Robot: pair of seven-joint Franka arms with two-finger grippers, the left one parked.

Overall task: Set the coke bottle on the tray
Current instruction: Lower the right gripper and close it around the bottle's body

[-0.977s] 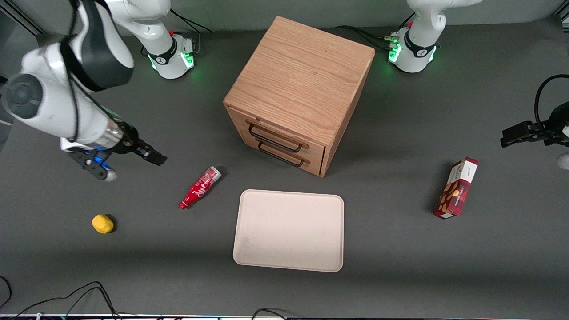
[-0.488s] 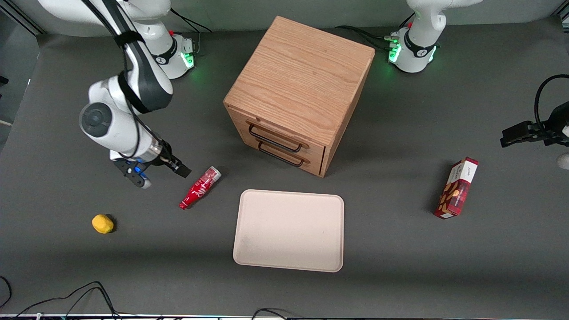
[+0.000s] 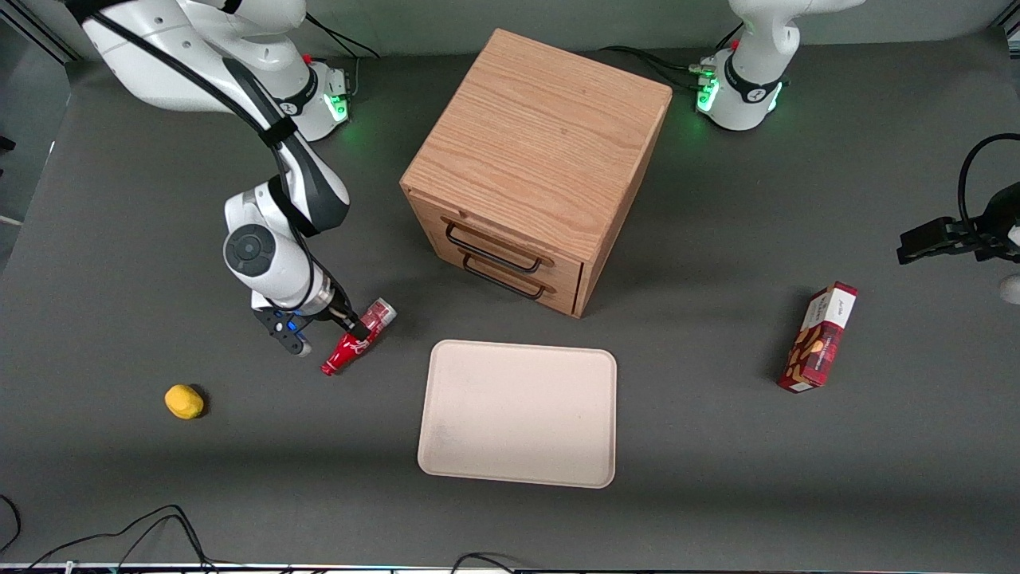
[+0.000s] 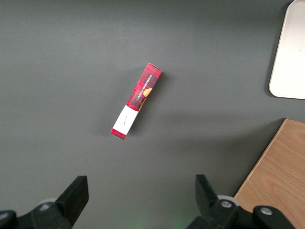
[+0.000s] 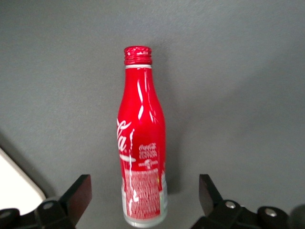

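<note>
The tray, low in the middle of the front view, holds nothing. The wooden cabinet above it has both drawers closed. The coke bottle lies on its side on the dark table, just beside the tray's upper corner, neck toward the camera. The gripper hangs over the bottle's base, fingers spread wide on either side of it, grasping nothing.
</note>
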